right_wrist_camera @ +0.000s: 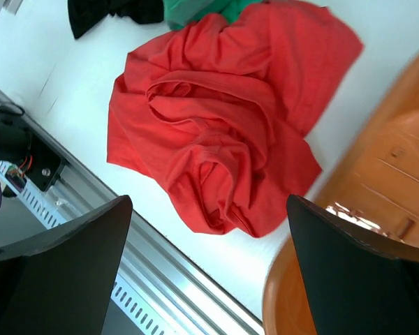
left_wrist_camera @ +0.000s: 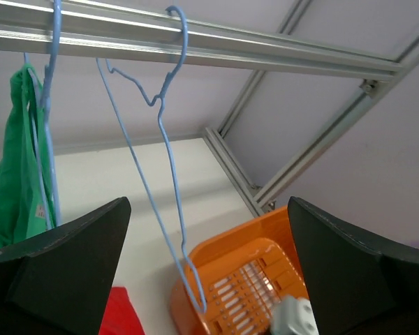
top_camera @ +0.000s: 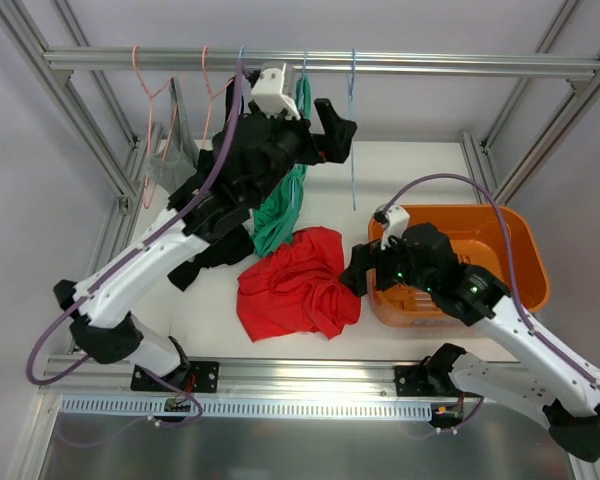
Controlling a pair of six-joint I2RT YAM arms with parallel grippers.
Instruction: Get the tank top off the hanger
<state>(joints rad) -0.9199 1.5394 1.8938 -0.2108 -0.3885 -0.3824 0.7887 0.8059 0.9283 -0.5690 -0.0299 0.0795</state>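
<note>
- left arm [top_camera: 145, 258]: long white links; bulky black joints
- right arm [top_camera: 540, 350]: the same white links and black joints; small green lights [top_camera: 400, 272] glow on its black wrist part
- left cable [top_camera: 215, 160]: purple, running along the arm; it loops wide near the base
- right cable [top_camera: 460, 180]: purple, arching over the arm
- wrist cameras: white housings, left [top_camera: 273, 90] and right [top_camera: 392, 218]
- base plates [top_camera: 175, 378]: black, flat; thin red wires [top_camera: 460, 408] beside the right one
- left gripper [top_camera: 333, 125] and right gripper [top_camera: 358, 268]: matte black; fingers [right_wrist_camera: 56, 272] are broad, flat-faced wedges
</note>
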